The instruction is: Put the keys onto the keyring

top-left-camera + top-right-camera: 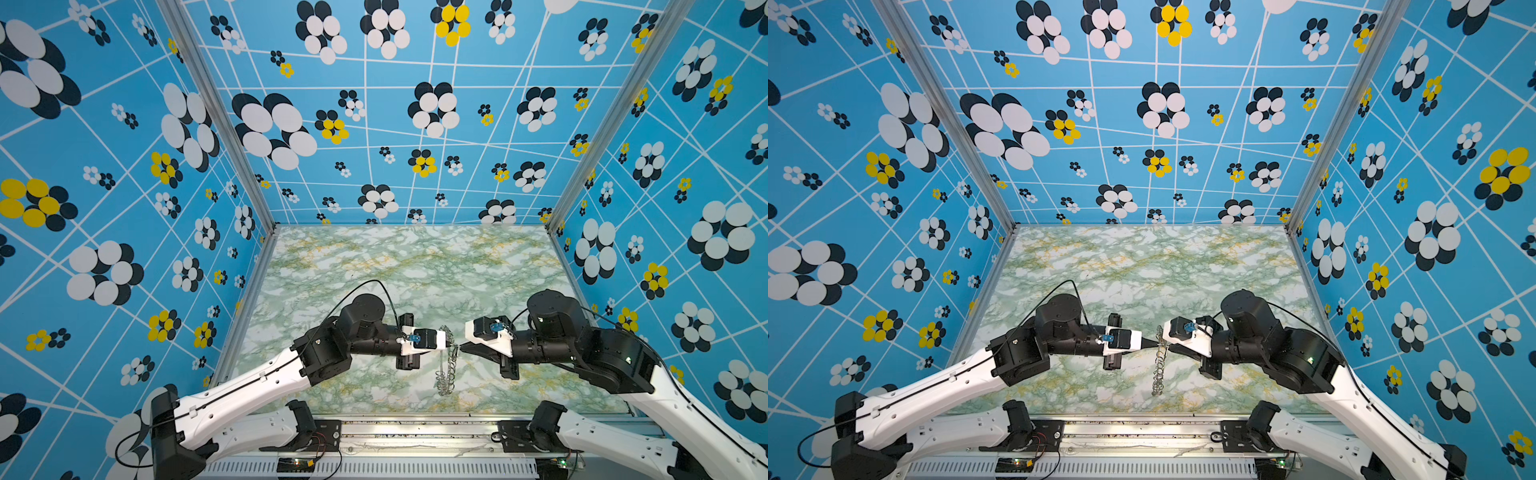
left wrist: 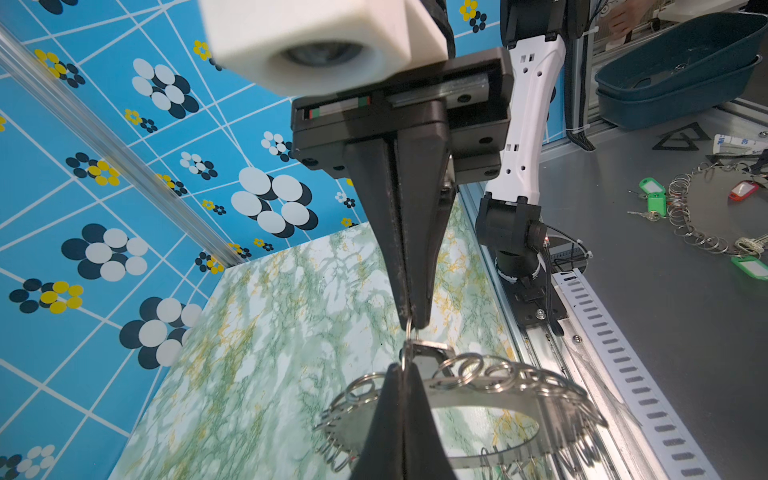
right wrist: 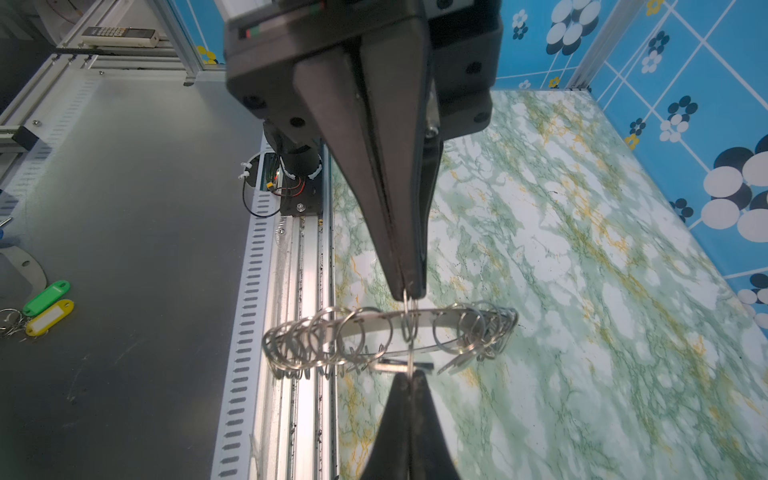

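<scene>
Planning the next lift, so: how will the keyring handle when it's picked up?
The keyring is flat metal, so likely stiff. Pinched only at its edge by the shut left hand and right hand, it probably swings. Its many wire loops look loose, apt to snag.

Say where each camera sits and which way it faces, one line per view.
Top views: high above the arms' bases, facing down and toward the back wall; the table, left arm, right arm and the edge-on keyring show.
Left wrist: on the left arm, looking along its own fingers at the right gripper.
Right wrist: on the right arm, looking along its own fingers at the left gripper.
Shared: both wrist views show both shut grippers pinching the keyring.
</scene>
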You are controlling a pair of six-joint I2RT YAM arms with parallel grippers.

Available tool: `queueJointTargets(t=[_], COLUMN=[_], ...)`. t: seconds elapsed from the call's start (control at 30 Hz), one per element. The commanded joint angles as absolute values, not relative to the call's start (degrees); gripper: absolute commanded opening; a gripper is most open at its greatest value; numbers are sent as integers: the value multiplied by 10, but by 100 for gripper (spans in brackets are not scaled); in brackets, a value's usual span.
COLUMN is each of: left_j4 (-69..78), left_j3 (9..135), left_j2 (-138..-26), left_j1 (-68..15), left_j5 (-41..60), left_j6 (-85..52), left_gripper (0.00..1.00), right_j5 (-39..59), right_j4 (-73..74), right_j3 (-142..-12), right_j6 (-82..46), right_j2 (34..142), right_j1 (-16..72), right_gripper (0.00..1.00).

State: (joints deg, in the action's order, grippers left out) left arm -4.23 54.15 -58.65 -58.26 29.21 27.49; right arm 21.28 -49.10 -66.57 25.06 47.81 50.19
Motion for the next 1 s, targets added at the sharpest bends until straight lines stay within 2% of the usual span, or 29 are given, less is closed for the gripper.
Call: queueJointTargets(t=[0.0,0.97], left_j4=[-17,-21], left_j3=[544,548], left_j2=[-576,-585], left_j1=[-581,-584], left_j5=[303,312], left_j6=[268,267], left_gripper=[0,0], right_j5=[236,259], right_j4=[-475,-464], right_j3=[-666,-666], right_j6=[248,247], right_j2=[472,471], right_j1=[500,499], right_gripper=[0,0])
